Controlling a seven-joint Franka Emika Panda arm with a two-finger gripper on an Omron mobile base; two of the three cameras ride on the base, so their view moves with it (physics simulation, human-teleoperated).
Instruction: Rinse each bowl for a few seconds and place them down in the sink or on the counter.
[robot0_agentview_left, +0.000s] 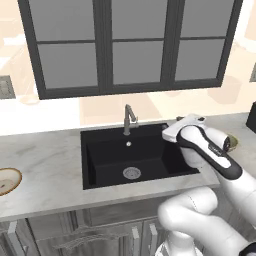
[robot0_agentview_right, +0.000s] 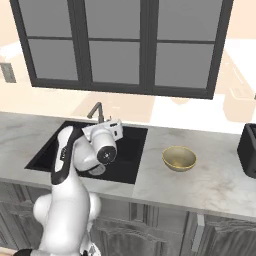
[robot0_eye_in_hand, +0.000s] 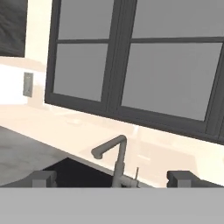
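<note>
Right now the gripper (robot0_eye_in_hand: 112, 179), spread wide and empty, faces the faucet (robot0_eye_in_hand: 114, 159); the olive bowl (robot0_agentview_right: 179, 158) sits off to its right on the table (robot0_agentview_right: 210, 180).

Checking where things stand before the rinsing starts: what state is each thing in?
Olive-yellow bowl: upright on the counter, right of the sink, empty.
Tan-rimmed bowl: upright on the counter, left of the sink.
Sink: no bowl inside.
Faucet: no water running.
Gripper: open, holding nothing.

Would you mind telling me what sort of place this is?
A kitchen, rendered rather than real: a black sink with a grey faucet is set in a marbled counter over grey cabinets, below a dark-framed window.
</note>
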